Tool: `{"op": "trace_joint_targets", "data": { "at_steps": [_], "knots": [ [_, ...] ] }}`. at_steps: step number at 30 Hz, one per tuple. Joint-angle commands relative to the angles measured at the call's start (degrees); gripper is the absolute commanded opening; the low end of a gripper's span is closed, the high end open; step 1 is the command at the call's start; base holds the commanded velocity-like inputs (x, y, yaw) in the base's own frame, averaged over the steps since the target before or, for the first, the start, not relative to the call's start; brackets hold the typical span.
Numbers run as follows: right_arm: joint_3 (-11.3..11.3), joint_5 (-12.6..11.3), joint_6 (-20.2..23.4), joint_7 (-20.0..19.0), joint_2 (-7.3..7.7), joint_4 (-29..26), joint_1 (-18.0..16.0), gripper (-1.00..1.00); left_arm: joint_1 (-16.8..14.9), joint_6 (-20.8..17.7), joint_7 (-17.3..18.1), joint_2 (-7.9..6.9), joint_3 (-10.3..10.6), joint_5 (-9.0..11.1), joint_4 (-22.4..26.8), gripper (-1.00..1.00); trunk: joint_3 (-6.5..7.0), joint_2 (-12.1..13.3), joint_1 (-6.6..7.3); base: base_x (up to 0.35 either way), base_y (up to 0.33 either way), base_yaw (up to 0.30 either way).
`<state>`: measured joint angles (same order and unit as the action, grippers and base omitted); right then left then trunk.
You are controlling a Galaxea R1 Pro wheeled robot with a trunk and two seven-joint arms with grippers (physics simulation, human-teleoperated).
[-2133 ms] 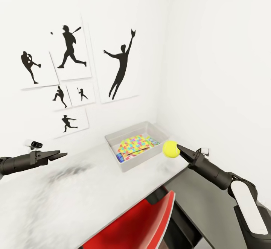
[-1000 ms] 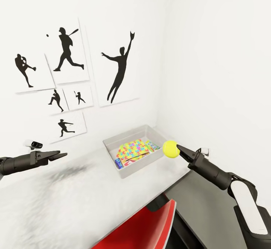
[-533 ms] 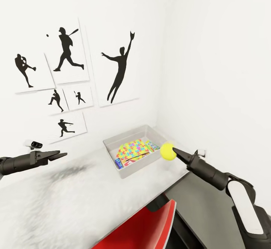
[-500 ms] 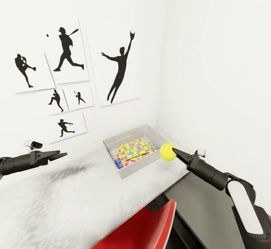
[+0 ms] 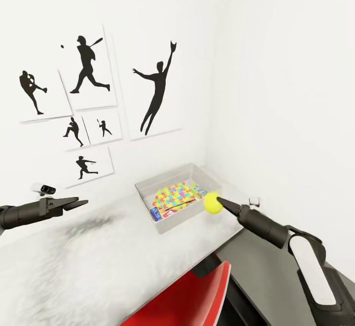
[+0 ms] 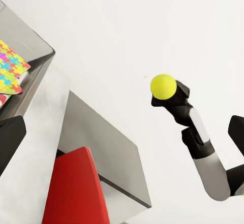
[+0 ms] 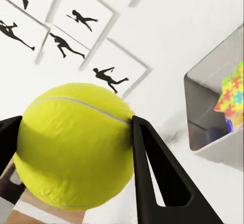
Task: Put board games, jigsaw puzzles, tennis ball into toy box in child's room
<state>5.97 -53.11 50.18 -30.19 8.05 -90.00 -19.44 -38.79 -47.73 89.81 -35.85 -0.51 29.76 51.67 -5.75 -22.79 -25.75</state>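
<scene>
My right gripper is shut on the yellow-green tennis ball, holding it in the air at the near right corner of the light grey toy box. The toy box stands on the table against the wall. Inside it lies a multicoloured jigsaw puzzle, with board game edges showing beneath it. The right wrist view has the tennis ball clamped between black fingers, with the toy box beyond. My left gripper hovers open and holds nothing, far to the left. The left wrist view catches the tennis ball.
A red chair is tucked under the table's front edge. A lower dark grey table section lies to the right under my right arm. Sports silhouette pictures hang on the wall behind, and a small webcam sits near my left gripper.
My right arm has carried the tennis ball left and slightly down, closer to the toy box. The left arm is where it was. The camera shifted a little early on.
</scene>
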Motion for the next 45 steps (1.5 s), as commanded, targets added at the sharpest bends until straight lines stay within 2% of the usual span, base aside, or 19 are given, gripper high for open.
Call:
{"op": "trace_joint_targets", "data": {
  "at_steps": [1, 3, 5, 7, 8, 11, 12, 13, 14, 16, 18, 20, 22, 24, 26, 30, 34, 36, 45],
  "knots": [
    [-0.18, -0.09, 0.57, 3.32, -0.06, 0.03, -0.36, -1.00, -0.05, -0.61, 0.19, -0.02, 0.03, 0.05, 0.01, 1.00, -0.13, -0.13, -0.04, 0.000, 0.000, 0.000],
    [-0.43, -0.03, 0.80, 9.03, -0.26, 0.06, -1.64, -1.00, -0.03, -0.61, 0.19, -0.01, 0.02, 0.05, 0.01, 1.00, -0.13, -0.13, -0.04, 0.000, 0.000, 0.000],
    [-0.82, -0.28, 1.86, 16.01, -1.42, 0.16, -6.15, -1.00, -0.04, -0.61, 0.19, -0.01, 0.03, 0.04, 0.01, 1.00, -0.13, -0.13, -0.04, 0.000, 0.000, 0.000],
    [-2.12, -0.21, 5.37, 21.71, -3.64, 0.46, -12.96, -1.00, -0.04, -0.64, 0.19, -0.01, 0.05, 0.05, 0.02, 1.00, -0.13, -0.13, -0.04, 0.000, 0.000, 0.000],
    [-2.66, -0.15, 6.32, 23.11, -4.42, 0.61, -14.75, -1.00, -0.04, -0.63, 0.19, -0.01, 0.04, 0.06, 0.02, 1.00, -0.13, -0.13, -0.04, 0.000, 0.000, 0.000],
    [-4.84, -0.06, 8.50, 32.19, -8.63, 4.69, -24.30, -1.00, -0.04, -0.68, 0.19, -0.01, 0.06, 0.06, 0.01, 1.00, -0.13, -0.13, -0.04, 0.000, 0.000, 0.000],
    [-5.54, -0.15, 8.99, 37.47, -10.53, 9.79, -29.87, -1.00, -0.05, -0.66, 0.19, -0.01, 0.02, 0.09, 0.01, 1.00, -0.13, -0.13, -0.04, 0.000, 0.000, 0.000],
    [-5.82, -0.18, 9.22, 40.59, -11.83, 14.07, -33.45, -1.00, -0.02, -0.64, 0.19, -0.03, 0.01, 0.05, 0.01, 1.00, -0.13, -0.13, -0.04, 0.000, 0.000, 0.000],
    [-5.92, -0.19, 9.35, 41.99, -12.53, 16.36, -35.10, -1.00, -0.03, -0.65, 0.19, -0.04, 0.00, 0.03, 0.01, 1.00, -0.13, -0.13, -0.04, 0.000, 0.000, 0.000],
    [-6.15, 0.02, 9.37, 46.41, -15.35, 26.27, -40.96, -1.00, -0.05, -0.63, 0.19, -0.12, -0.01, 0.00, 0.01, 1.00, -0.13, -0.13, -0.04, 0.000, 0.000, 0.000],
    [-6.23, 0.25, 9.18, 48.76, -17.21, 34.03, -45.01, -1.00, -0.04, -0.64, 0.19, -0.13, -0.01, 0.01, 0.01, 1.00, -0.13, -0.13, -0.04, 0.000, 0.000, 0.000],
    [-6.28, 0.43, 7.78, 50.70, -18.05, 41.72, -48.81, -1.00, -0.05, -0.65, 0.19, -0.12, -0.01, 0.02, 0.01, 1.00, -0.13, -0.13, -0.04, 0.000, 0.000, 0.000],
    [-6.49, 0.81, 4.56, 52.70, -18.05, 49.02, -52.26, -1.00, -0.04, -0.65, 0.19, -0.11, -0.01, 0.04, 0.01, 1.00, -0.13, -0.13, -0.04, 0.000, 0.000, 0.000],
    [-7.47, 2.42, 0.29, 56.10, -18.05, 58.60, -57.08, -1.00, -0.04, -0.67, 0.19, -0.07, -0.02, 0.06, 0.01, 1.00, -0.13, -0.13, -0.04, 0.000, 0.000, 0.000],
    [-8.11, 3.95, -1.58, 58.36, -18.05, 64.61, -60.17, -1.00, -0.05, -0.68, 0.19, -0.04, -0.02, 0.06, 0.01, 1.00, -0.13, -0.13, -0.04, 0.000, 0.000, 0.000],
    [-8.67, 5.37, -2.53, 59.91, -18.05, 68.94, -63.03, -1.00, -0.02, -0.69, 0.19, 0.00, 0.00, 0.04, 0.01, 1.00, -0.13, -0.13, -0.04, 0.000, 0.000, 0.000],
    [-8.93, 5.44, -1.54, 59.97, -18.05, 65.38, -63.58, -1.00, -0.03, -0.69, 0.19, 0.06, 0.01, -0.03, 0.01, 1.00, -0.16, -0.13, -0.04, 0.000, 0.000, 0.000],
    [-8.91, 5.62, 0.97, 59.90, -18.05, 63.30, -63.60, -1.00, -0.01, -0.69, 0.19, 0.07, 0.05, -0.04, 0.01, 1.00, -0.28, -0.13, -0.04, 0.000, 0.000, 0.000],
    [-9.55, 6.23, 3.45, 60.26, -18.05, 61.82, -63.61, -1.00, -0.04, -0.70, 0.19, 0.21, 0.05, -0.12, 0.01, 1.00, -1.06, -0.13, -0.04, 0.000, 0.000, 0.000]
  ]
}}
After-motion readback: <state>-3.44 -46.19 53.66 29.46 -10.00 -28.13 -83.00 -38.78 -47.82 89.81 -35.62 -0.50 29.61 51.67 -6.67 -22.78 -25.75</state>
